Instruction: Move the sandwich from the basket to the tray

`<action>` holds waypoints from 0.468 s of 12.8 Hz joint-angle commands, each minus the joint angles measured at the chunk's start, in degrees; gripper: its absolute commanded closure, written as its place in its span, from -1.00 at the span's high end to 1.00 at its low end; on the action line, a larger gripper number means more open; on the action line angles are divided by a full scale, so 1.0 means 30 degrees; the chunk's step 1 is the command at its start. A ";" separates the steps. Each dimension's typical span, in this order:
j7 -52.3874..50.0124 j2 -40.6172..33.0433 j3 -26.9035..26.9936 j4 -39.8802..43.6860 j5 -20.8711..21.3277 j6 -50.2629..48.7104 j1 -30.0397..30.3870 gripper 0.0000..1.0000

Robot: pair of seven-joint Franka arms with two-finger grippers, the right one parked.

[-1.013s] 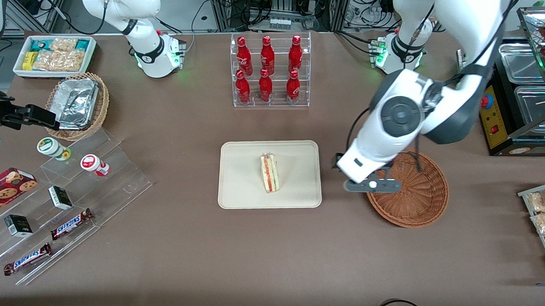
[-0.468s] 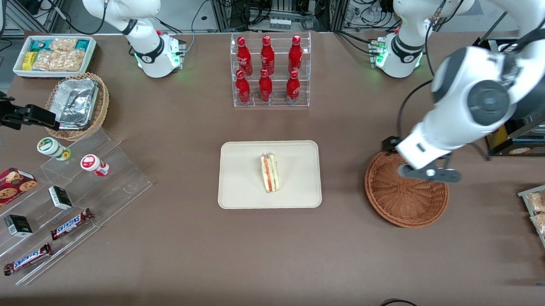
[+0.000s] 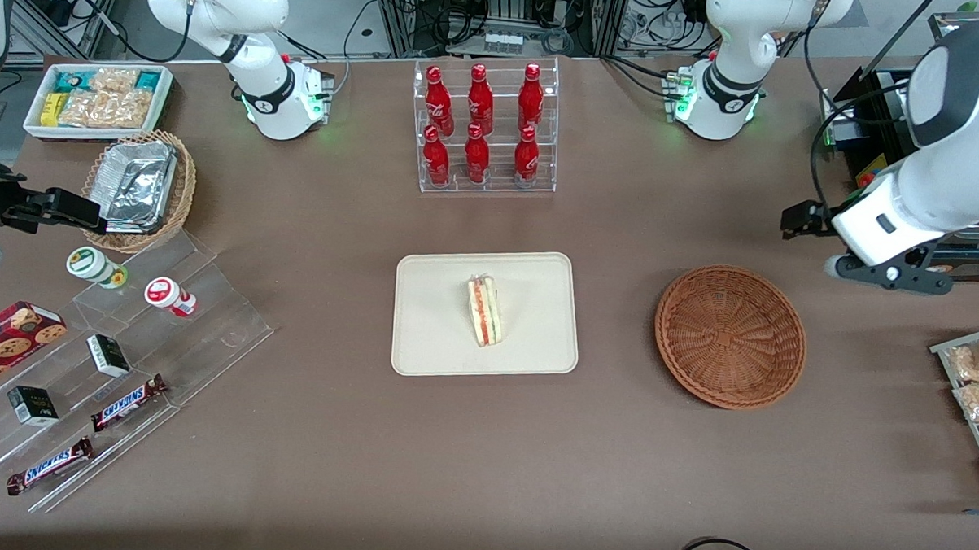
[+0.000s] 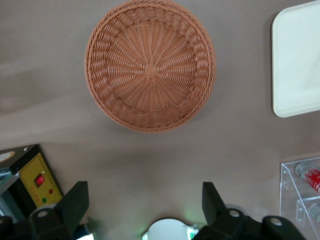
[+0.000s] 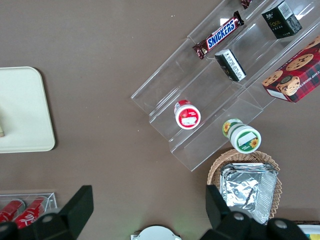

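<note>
Tool of the left arm hangs high above the bench, near the working arm's end, and it holds nothing. Its fingers stand wide apart. The basket lies a little nearer to the front camera than the tool, and there is nothing inside it. Beside the basket, toward the middle of the bench, the tray carries the sandwich, which lies near the tray's middle with its coloured filling edge showing.
</note>
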 commanded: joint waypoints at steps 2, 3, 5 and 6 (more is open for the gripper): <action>0.0375 -0.0772 0.0834 0.1260 0.0051 -0.1921 -0.0332 1.00; 0.0375 -0.1124 0.1185 0.1291 0.0051 -0.2010 -0.0332 1.00; 0.0375 -0.1332 0.1392 0.1640 0.0342 -0.2128 -0.0273 1.00; 0.0346 -0.1303 0.1480 0.1759 0.0344 -0.2100 -0.0244 1.00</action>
